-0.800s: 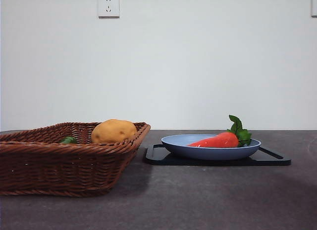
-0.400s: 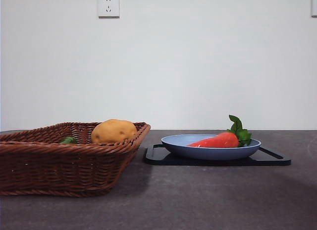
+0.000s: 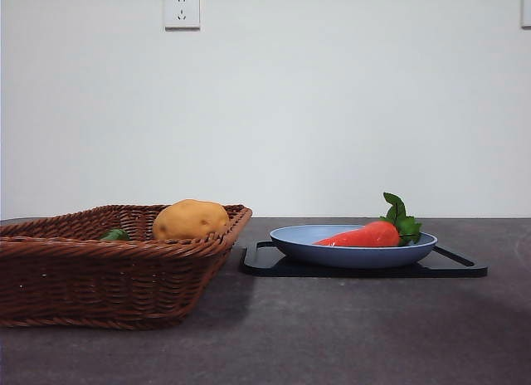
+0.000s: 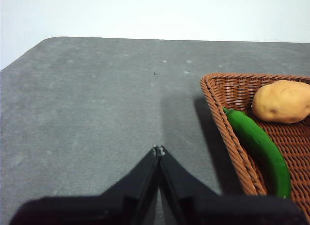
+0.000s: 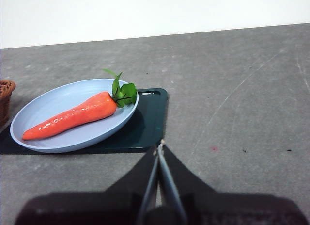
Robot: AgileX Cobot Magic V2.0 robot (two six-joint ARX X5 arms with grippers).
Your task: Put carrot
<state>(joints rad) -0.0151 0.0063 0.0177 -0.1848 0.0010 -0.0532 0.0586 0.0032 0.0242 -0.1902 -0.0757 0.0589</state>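
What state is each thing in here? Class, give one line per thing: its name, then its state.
Carrot: lying on its side in the plate, ungripped.
Plate: resting on the black tray.
Potato: lying in the basket.
Green pepper: lying in the basket, by its rim.
Left gripper: shut, empty.
Right gripper: shut, empty.

You see an orange-red carrot [image 3: 362, 235] with green leaves on a pale blue plate [image 3: 353, 254], a black tray [image 3: 460, 265], and a brown woven basket [image 3: 99, 277] holding a yellow-brown potato [image 3: 190, 219] and green pepper [image 4: 259, 150].
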